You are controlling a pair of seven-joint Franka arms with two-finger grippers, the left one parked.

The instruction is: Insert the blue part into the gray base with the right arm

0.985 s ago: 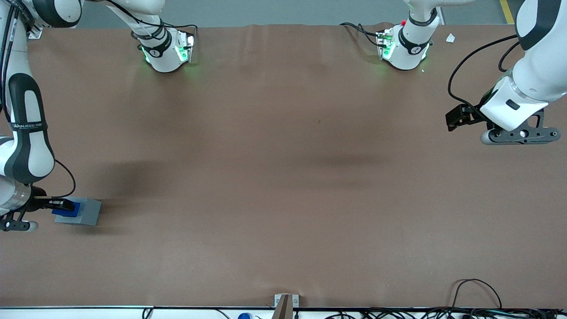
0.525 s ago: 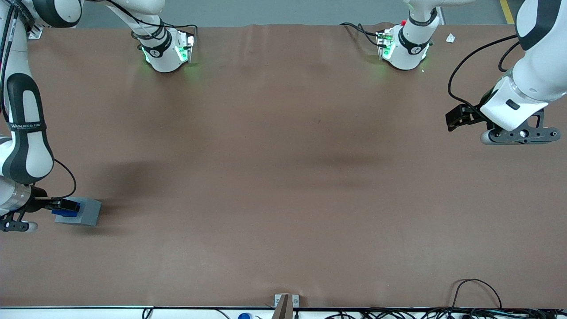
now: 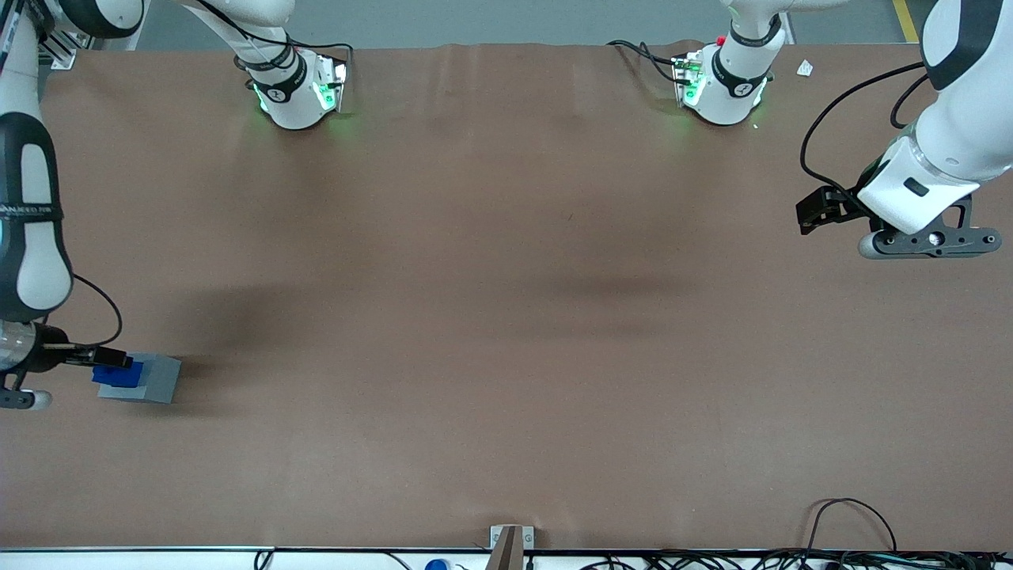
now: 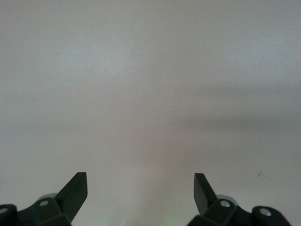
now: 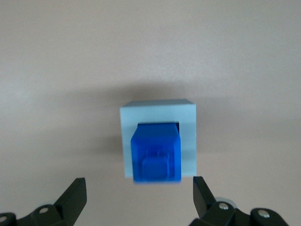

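The blue part [image 3: 119, 374] [image 5: 156, 151] sits in the square recess of the gray base [image 3: 157, 378] [image 5: 188, 123] and stands up above its rim, with its small notch on top. Both rest on the brown table near the working arm's end. My right gripper [image 3: 105, 358] [image 5: 138, 181] hangs above the blue part with its fingers open. Nothing is between them, and the fingertips [image 5: 79, 184] stand wide apart on either side of the block, clear of it.
Brown mat [image 3: 506, 317] covers the table. Two arm bases [image 3: 297, 91] [image 3: 724, 87] with green lights stand farthest from the front camera. Cables [image 3: 851, 518] lie at the table's nearest edge, toward the parked arm's end.
My gripper has let go of the blue part and drawn up and away from it. The blue part stays in the gray base, which has not moved.
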